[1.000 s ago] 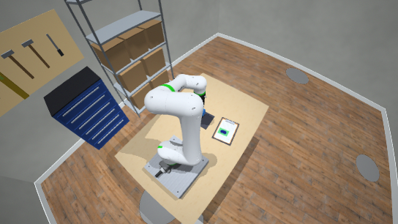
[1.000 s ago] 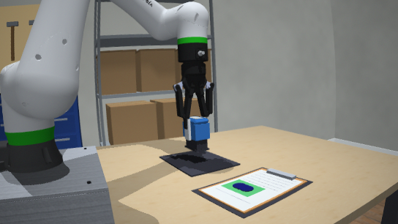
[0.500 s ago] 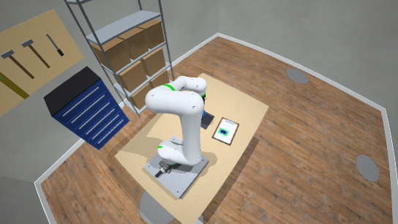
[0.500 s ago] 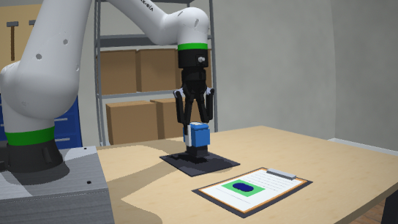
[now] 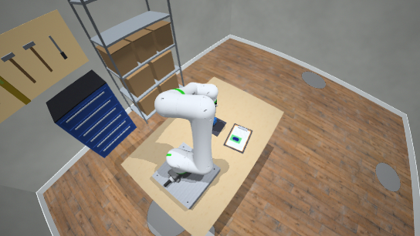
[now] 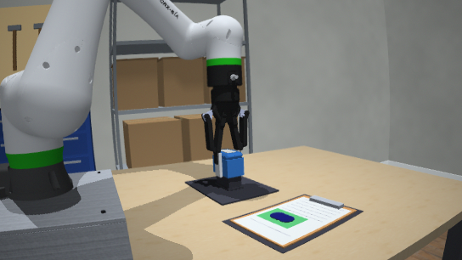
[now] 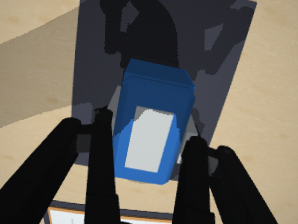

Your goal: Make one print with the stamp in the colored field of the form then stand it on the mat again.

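gripper [image 6: 225,149] clamping stamp [image 6: 231,165], mat [image 6: 255,189] (arm-hidden from top)

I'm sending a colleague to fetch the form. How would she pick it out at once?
Start at the light wooden table that carries the white arm. In front of the dark mat, where the gripper holds the blue stamp, lies the form. It is the only white sheet, orange-edged, with a dark blue mark in its green field.

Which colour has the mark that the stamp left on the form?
Dark blue, an oval mark inside the green field of the form. The exterior view shows it best.
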You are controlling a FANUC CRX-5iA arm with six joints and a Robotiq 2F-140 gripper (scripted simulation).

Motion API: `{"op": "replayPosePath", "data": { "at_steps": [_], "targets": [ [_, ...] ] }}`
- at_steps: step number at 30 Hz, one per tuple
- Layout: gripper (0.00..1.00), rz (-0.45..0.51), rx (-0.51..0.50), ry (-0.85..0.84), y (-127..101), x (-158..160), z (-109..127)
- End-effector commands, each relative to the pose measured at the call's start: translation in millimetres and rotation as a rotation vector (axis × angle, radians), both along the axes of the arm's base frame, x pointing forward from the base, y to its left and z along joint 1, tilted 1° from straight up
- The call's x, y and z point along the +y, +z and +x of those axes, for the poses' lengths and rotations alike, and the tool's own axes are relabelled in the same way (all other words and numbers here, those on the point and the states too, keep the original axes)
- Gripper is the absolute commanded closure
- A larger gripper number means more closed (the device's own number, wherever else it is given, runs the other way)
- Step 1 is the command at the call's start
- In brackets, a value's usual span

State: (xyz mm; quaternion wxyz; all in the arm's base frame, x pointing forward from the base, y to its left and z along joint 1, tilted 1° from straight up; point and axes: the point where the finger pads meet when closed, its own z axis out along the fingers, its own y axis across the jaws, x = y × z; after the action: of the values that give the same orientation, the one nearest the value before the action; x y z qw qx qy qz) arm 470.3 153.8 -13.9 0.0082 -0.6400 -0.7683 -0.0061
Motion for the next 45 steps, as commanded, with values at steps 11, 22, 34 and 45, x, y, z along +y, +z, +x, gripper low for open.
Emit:
{"op": "replayPosePath", "data": {
  "at_steps": [11,22,34,45],
  "targets": [
    [0.46,0.0,0.0,0.0,0.0,0.0,0.2],
    [0.46,0.0,0.0,0.0,0.0,0.0,0.2],
    [0.46,0.0,0.0,0.0,0.0,0.0,0.2],
    [0.46,0.0,0.0,0.0,0.6,0.0,0.2]
  ]
}}
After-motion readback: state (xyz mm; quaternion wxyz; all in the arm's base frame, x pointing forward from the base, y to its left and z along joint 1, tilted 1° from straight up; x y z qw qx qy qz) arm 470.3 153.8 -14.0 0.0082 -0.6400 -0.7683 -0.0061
